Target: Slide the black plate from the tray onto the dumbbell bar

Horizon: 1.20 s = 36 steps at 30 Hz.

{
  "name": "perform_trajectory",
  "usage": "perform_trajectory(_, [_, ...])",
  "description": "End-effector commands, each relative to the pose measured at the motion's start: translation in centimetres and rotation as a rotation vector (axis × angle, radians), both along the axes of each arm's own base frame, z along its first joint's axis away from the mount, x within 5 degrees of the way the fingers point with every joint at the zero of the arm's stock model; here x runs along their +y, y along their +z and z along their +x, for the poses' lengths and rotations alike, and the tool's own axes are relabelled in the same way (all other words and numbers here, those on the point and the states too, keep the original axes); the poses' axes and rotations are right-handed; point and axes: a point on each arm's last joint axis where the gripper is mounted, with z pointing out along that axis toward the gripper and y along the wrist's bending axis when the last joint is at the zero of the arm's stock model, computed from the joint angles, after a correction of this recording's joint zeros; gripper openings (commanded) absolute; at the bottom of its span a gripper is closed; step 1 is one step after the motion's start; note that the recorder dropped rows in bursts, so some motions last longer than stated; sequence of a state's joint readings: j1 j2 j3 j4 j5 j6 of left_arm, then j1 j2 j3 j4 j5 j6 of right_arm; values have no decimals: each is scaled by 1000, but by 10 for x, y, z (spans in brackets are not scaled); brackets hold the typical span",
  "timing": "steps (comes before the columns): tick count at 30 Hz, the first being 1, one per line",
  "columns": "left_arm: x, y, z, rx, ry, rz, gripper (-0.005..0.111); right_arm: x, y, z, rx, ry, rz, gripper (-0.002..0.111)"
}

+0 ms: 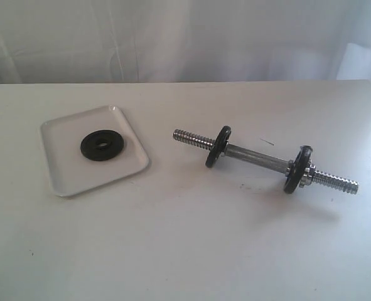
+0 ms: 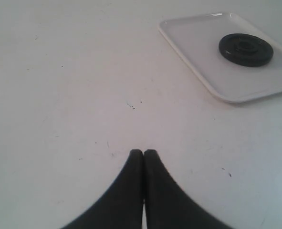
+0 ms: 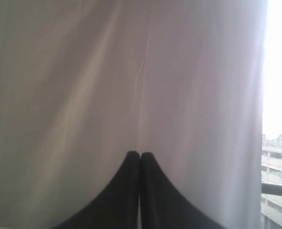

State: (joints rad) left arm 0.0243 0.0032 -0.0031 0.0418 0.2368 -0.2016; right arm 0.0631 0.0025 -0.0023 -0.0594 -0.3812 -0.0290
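A black plate (image 1: pixel 102 145) lies flat in the middle of the white tray (image 1: pixel 63 169) at the left of the table. The left wrist view shows the same plate (image 2: pixel 246 49) and tray (image 2: pixel 198 47) well away from my left gripper (image 2: pixel 143 152), which is shut and empty above bare table. The chrome dumbbell bar (image 1: pixel 260 160) lies at the centre right. It carries one black disc (image 1: pixel 217 146) near its left threaded end and another disc (image 1: pixel 298 168) with a collar nut (image 1: pixel 309 174) toward its right end. My right gripper (image 3: pixel 140 154) is shut, empty, and faces a curtain. Neither gripper appears in the exterior view.
A white curtain (image 1: pixel 185 37) hangs behind the table's far edge. A window with buildings (image 3: pixel 276 167) shows past the curtain in the right wrist view. White table surface (image 1: pixel 185 251) stretches in front of the tray and the bar.
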Motion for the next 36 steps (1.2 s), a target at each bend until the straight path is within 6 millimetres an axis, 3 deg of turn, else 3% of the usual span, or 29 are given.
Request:
perform_trajectory(1, [0, -1, 0, -2, 4, -4, 0, 0, 5, -3, -37, 203, 371, 0])
perform_trajectory(2, [0, -1, 0, -2, 4, -4, 0, 0, 1, -1, 29, 279, 541, 0])
perform_trajectory(5, [0, -1, 0, -2, 4, -4, 0, 0, 0, 0, 41, 270, 533, 0])
perform_trajectory(8, [0, -1, 0, -2, 4, -4, 0, 0, 8, -5, -55, 312, 544, 0])
perform_trajectory(11, [0, -1, 0, -2, 4, -4, 0, 0, 33, -10, -113, 338, 555, 0])
perform_trajectory(18, [0, -1, 0, -2, 4, -4, 0, 5, 98, 19, -66, 319, 473, 0])
perform_trajectory(24, [0, -1, 0, -2, 4, -4, 0, 16, 142, 80, 132, 214, 168, 0])
perform_trajectory(26, [0, -1, 0, -2, 4, -4, 0, 18, 146, 107, 216, 172, 69, 0])
perform_trajectory(31, [0, -1, 0, -2, 4, -4, 0, 17, 125, 180, 496, 34, -171, 0])
perform_trajectory(36, [0, -1, 0, -2, 4, -4, 0, 14, 92, 237, 833, -163, -309, 0])
